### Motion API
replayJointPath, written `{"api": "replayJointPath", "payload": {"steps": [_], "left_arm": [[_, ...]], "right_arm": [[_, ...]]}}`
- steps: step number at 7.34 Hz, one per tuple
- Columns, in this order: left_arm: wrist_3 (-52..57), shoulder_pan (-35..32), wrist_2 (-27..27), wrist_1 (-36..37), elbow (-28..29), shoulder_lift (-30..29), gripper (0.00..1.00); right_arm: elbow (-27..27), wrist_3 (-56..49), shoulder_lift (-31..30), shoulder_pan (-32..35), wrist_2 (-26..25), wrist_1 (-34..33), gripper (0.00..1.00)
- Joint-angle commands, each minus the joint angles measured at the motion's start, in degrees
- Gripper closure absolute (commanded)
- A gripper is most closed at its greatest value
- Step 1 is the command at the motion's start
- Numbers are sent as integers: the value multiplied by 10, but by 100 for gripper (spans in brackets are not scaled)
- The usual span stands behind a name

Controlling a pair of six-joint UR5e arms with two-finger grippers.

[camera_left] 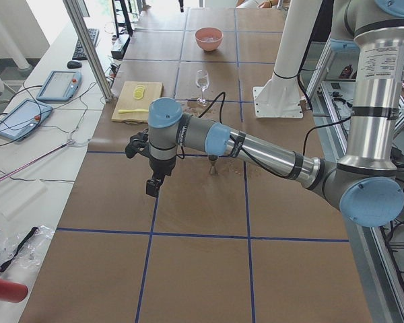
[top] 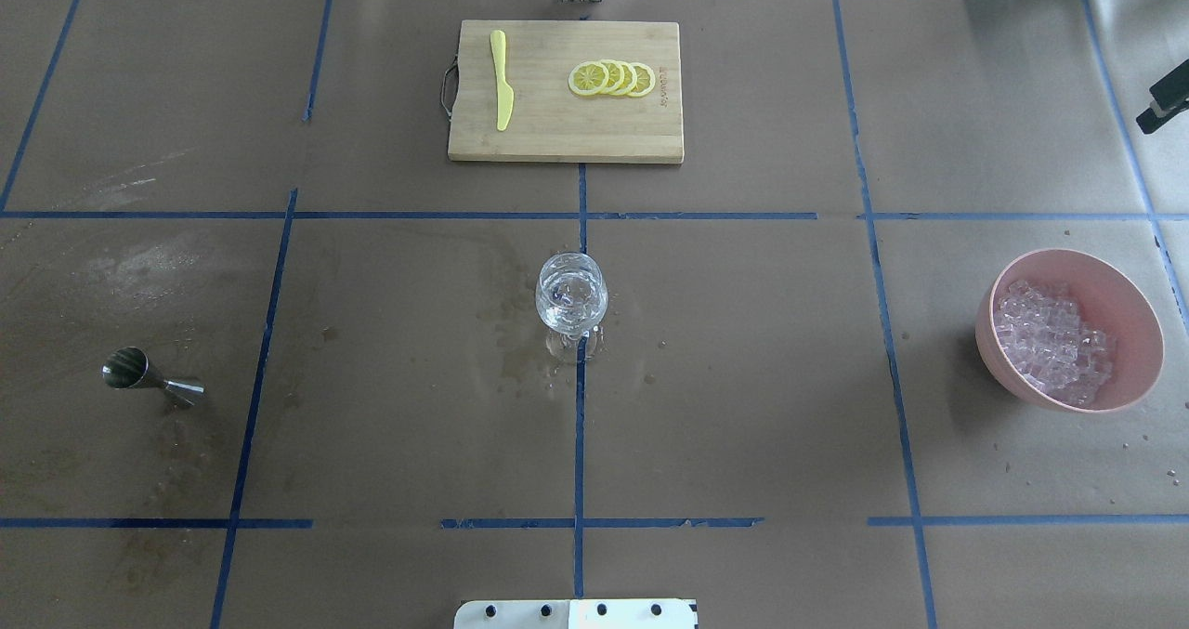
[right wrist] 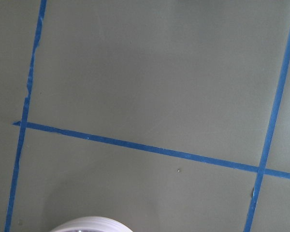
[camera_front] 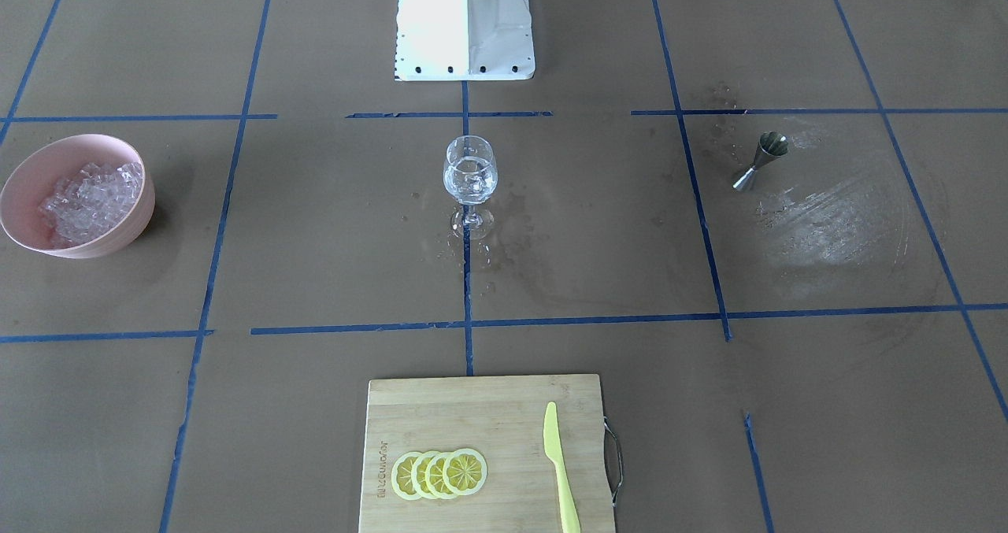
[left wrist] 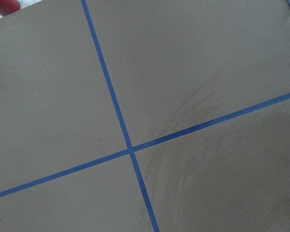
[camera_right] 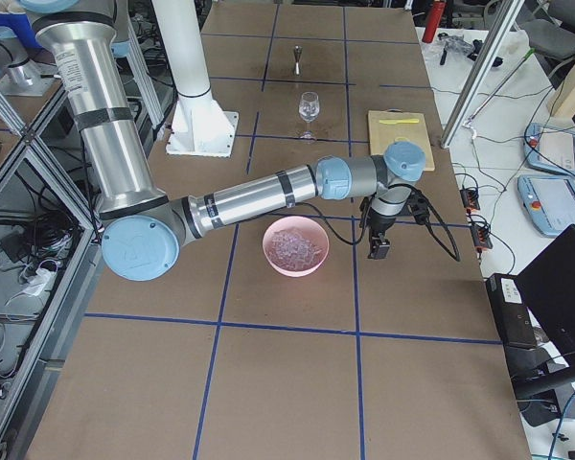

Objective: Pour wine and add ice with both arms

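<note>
Currently | left gripper (camera_left: 151, 187): over table's left end, opening cannot be told | right gripper (camera_right: 377, 248): by right edge, likewise | ice (top: 1050, 343): heaped in pink bowl (top: 1119, 293) near right edge | wine glass (top: 572, 299): mid-table

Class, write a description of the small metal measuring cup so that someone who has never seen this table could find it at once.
Find the wine glass in the middle, then look away from the pink bowl, toward the robot's left side. There the jigger stands by itself. It is the only metal thing: small, silver, shaped like two cones joined tip to tip.
</note>
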Motion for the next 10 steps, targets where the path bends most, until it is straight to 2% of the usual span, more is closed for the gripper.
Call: {"api": "replayJointPath", "payload": {"steps": [1, 5, 7, 10], "left_arm": [[2, 0, -1, 1, 3, 5, 0], [2, 3, -23, 1, -2, 8, 0], [2, 2, -93, 0, 1, 24, 0], [2, 0, -75, -6, -10, 22, 0]], "right_arm": [[16, -20, -3, 0, -1, -24, 0], [13, -12, -7, -1, -1, -16, 0], [15, -10, -7, -2, -1, -16, 0], [15, -10, -7, -2, 0, -16, 0]]}}
